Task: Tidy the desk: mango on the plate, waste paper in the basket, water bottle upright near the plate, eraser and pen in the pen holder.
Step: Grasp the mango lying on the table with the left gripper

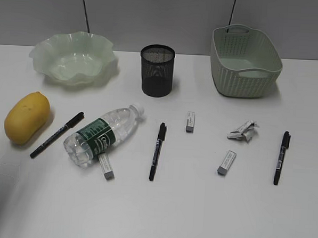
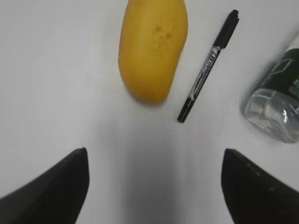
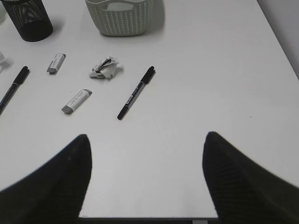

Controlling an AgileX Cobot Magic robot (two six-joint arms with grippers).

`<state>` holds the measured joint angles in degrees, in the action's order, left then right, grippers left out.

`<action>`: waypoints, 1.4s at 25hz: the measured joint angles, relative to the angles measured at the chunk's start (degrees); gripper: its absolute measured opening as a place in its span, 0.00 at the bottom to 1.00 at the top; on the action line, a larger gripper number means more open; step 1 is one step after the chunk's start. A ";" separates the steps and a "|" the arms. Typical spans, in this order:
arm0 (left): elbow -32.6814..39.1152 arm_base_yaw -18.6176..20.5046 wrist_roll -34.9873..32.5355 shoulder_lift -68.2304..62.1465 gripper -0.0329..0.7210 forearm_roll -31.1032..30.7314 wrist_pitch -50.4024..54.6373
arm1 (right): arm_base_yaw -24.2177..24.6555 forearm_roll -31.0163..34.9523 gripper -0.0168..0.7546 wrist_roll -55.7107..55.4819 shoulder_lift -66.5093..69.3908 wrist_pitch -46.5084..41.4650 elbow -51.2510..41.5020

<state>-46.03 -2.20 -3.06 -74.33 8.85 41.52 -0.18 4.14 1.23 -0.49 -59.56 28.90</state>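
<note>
The desk [image 1: 196, 217] carries 3 pens [image 1: 157, 151], 3 erasers [image 1: 226, 162], scattered.

The yellow mango [image 2: 153, 46] lies on its side on the white desk [image 2: 56, 93], just ahead of the left gripper [image 2: 154, 179], whose fingers are spread wide with nothing between them.

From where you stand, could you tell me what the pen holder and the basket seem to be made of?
The pen holder looks like black wire mesh, probably metal: light shows through its fine grid. The basket looks like matte pale green moulded plastic, its woven pattern perforated and uniform.
</note>
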 joint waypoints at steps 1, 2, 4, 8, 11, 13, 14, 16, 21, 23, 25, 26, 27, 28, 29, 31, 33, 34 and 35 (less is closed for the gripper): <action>-1.39 -0.33 -0.34 -2.62 0.94 -0.11 -0.38 | 0.00 0.00 0.78 0.00 0.00 0.00 0.00; -2.77 -0.66 -0.54 -5.10 0.94 -0.32 -0.62 | 0.00 0.00 0.78 0.00 0.00 0.00 0.00; -5.32 -1.51 -0.75 -9.39 0.94 -1.63 -0.76 | 0.00 0.00 0.78 0.00 0.00 0.00 0.00; -9.91 -3.08 -1.01 -17.57 0.94 -4.27 -0.88 | 0.00 0.00 0.78 0.00 0.00 0.00 0.00; -12.71 -3.20 -1.01 -22.79 0.94 -4.70 -0.88 | 0.00 0.00 0.78 0.00 0.00 0.00 0.00; -14.64 -3.25 -1.07 -25.91 0.94 -4.86 -0.95 | 0.00 0.00 0.78 0.00 0.00 0.00 0.00; -15.45 -3.25 -1.07 -27.13 0.94 -4.86 -0.95 | 0.00 0.00 0.78 0.00 0.00 0.00 0.00; -17.25 -3.25 -1.07 -29.82 0.94 -4.92 -1.08 | 0.00 0.00 0.78 0.00 0.00 0.00 0.00; -19.37 -3.25 -1.07 -34.79 0.94 -5.15 -2.39 | 0.00 0.00 0.78 0.00 0.00 0.00 0.00; -19.73 -3.25 -1.07 -36.56 0.94 -5.35 -3.40 | 0.00 0.00 0.78 0.00 0.00 -0.06 0.00; -19.97 -3.25 -1.07 -37.83 0.94 -5.69 -4.27 | 0.00 0.00 0.78 0.00 0.00 -0.02 0.00; -20.04 -3.25 -1.07 -38.26 0.94 -5.81 -4.71 | 0.00 0.00 0.78 0.00 0.00 -0.02 0.00; -20.26 -3.25 -1.07 -38.58 0.93 -5.87 -5.07 | 0.00 0.00 0.78 0.00 0.00 -0.02 0.00; -20.33 -3.25 -1.07 -38.65 0.91 -5.88 -5.52 | 0.00 0.00 0.78 0.00 0.00 -0.02 0.00; -20.37 -3.25 -1.07 -38.65 0.87 -5.93 -5.82 | 0.00 0.00 0.78 0.00 0.00 -0.02 0.00; -20.50 -3.26 -1.07 -38.65 0.80 -5.93 -5.94 | 0.00 0.00 0.78 0.00 0.00 -0.02 0.00; -20.54 -3.26 -1.07 -38.65 0.80 -5.64 -5.59 | 0.00 0.00 0.78 0.00 0.00 -0.02 0.00; -20.66 -3.26 -1.07 -38.65 0.80 -5.59 -5.15 | 0.00 0.00 0.78 0.00 0.00 -0.02 0.00; -20.73 -3.26 -1.07 -38.65 0.80 -5.52 -4.62 | 0.00 0.00 0.78 0.00 0.00 -0.02 0.00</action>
<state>-66.76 -5.46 -4.13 -112.98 3.33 36.90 -0.18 4.14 1.23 -0.49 -59.58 28.90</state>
